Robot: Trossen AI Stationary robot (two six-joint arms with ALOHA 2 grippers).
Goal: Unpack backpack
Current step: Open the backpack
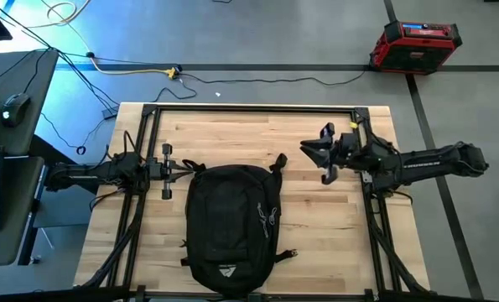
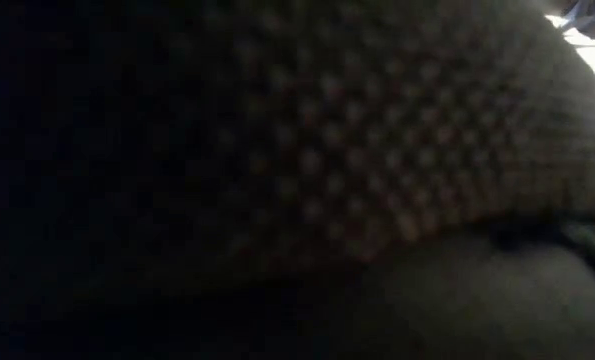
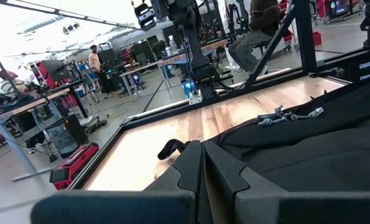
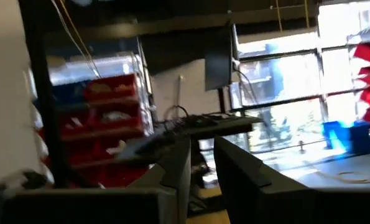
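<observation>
Wooden table [image 1: 316, 143] bears the backpack [image 1: 228, 226]; left gripper [image 1: 194, 167] clenched on the strap at its top; right gripper [image 1: 309, 149] well apart, nearly closed, grasping nothing.

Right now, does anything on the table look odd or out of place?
Only one thing: the backpack sits so close to the table's front edge that it fills the low view with black fabric. Otherwise it lies flat and zipped, nothing spilled.

We saw a black backpack [image 1: 229, 226] with grey zipper pulls [image 3: 290, 115] and a white logo, on a pale wooden table [image 1: 316, 218], near a red case [image 1: 415, 46].
</observation>
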